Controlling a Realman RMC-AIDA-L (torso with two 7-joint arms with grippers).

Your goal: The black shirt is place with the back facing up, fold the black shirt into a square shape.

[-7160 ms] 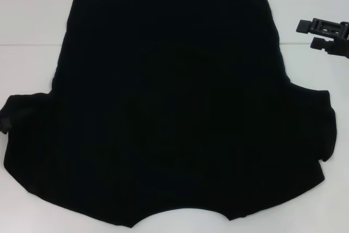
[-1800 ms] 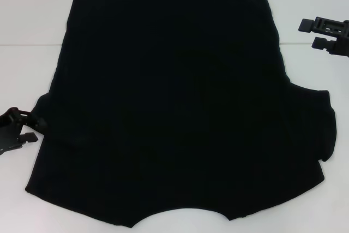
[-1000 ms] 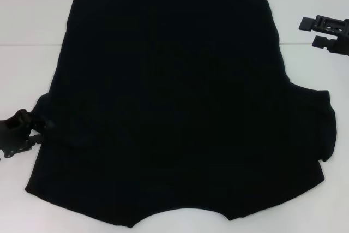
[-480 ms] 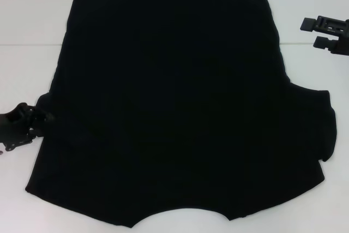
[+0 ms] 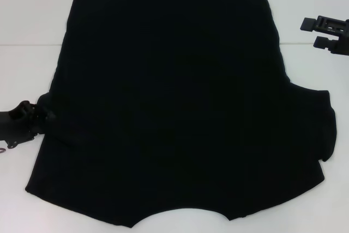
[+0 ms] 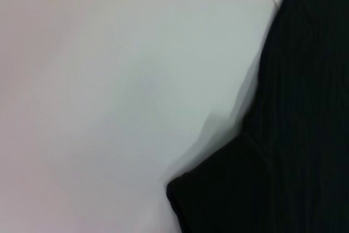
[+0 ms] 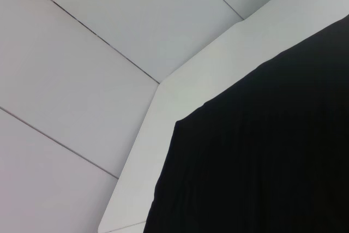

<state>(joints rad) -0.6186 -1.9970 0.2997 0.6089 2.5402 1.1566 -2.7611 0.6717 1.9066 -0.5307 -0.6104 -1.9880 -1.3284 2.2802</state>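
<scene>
The black shirt (image 5: pixel 174 102) lies spread flat on the white table (image 5: pixel 27 20) before me, neckline toward me, hem at the far side. My left claw (image 5: pixel 41 118) sits at the shirt's left edge, touching the folded-in sleeve; I cannot tell whether it grips the cloth. My right claw (image 5: pixel 312 32) hangs spread apart off the shirt's far right side, holding nothing.

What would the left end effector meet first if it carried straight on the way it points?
Probably the black shirt: the left end effector points rightward at its folded-in left sleeve edge, apparently already touching it, though height is unclear.
</scene>
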